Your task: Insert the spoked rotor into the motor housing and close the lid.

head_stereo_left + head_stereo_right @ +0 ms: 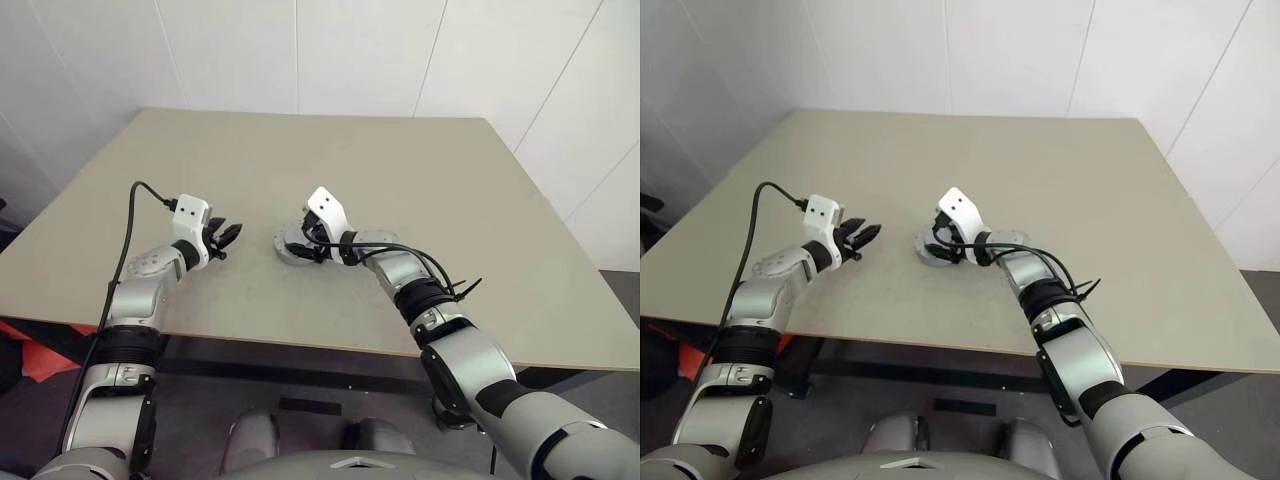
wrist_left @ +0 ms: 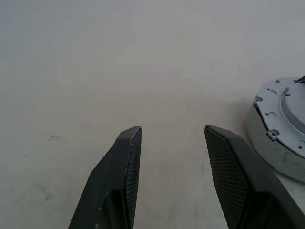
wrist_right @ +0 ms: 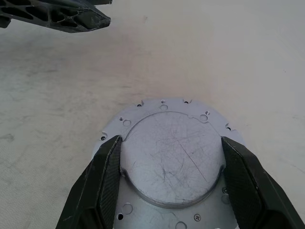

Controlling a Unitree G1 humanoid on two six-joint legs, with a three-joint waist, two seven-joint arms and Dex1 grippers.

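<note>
Step in hand: seating the lid (image 3: 169, 160) on the motor housing (image 2: 279, 138); judging by the plain grey face on top, the lid already lies on the housing and the spoked rotor is presumably inside, though it cannot be seen.
Right gripper (image 3: 171, 167): its fingers stand wide, one on each side of the lid's raised round centre, touching or all but touching its edge; whether they press it cannot be told.
Left gripper (image 2: 171, 138): its fingers stand apart around nothing, low over the bare table (image 1: 420, 160), left of centre in the head views.
Where the parts are: housing with lid sits at mid-frame in the left eye view, under the right gripper; in the left wrist view it is at the right edge.
Doing it well: keep the lid level, press straight down, and check that its rim holes line up before letting go.
Risk: a tilted lid may jam.
</note>
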